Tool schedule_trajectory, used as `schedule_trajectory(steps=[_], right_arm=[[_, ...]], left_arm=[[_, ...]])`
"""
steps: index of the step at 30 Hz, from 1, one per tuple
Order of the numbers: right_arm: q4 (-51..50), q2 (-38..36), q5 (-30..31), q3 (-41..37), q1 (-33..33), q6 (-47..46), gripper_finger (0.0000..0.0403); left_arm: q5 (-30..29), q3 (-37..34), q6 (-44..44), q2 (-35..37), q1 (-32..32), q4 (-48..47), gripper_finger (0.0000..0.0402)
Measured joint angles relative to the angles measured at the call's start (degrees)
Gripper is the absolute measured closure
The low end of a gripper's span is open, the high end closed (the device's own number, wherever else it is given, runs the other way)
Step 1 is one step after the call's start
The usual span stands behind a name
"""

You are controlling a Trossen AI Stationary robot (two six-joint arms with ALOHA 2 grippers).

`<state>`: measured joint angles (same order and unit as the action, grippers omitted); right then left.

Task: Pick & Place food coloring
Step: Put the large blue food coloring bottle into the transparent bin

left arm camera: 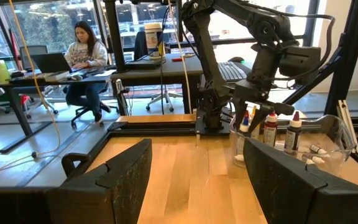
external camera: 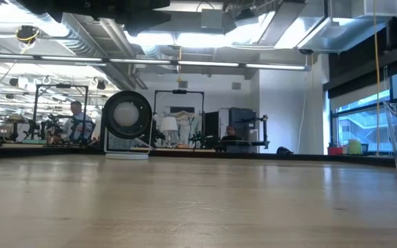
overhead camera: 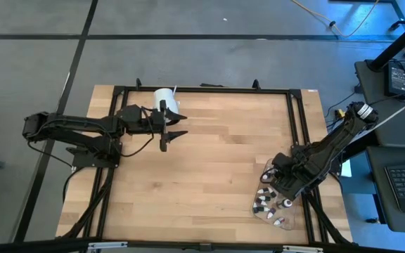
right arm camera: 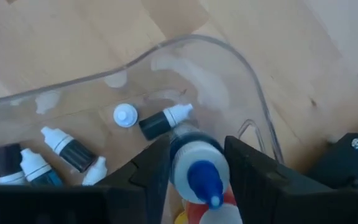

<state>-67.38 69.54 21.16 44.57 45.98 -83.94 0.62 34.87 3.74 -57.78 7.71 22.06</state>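
The desk is pale wood with visible grain and plank seams, smooth with a soft sheen, edged by a dark matt metal frame. A clear, glossy plastic container with a rounded rim holds food coloring bottles of smooth plastic with white caps. The right pincer has matt black plastic-looking fingers on either side of a bottle with a glossy blue tip. The left pincer looks equally matt and dark. A white cylinder looks smooth
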Motion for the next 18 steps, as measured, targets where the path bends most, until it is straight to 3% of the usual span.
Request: schedule_trajectory(steps=[18], right_arm=[[-0.19,-0.1,-6.02,0.12,0.0,0.2,0.0245]], left_arm=[[0.0,0.0,-0.02,0.0,0.02,-0.02,0.0151]])
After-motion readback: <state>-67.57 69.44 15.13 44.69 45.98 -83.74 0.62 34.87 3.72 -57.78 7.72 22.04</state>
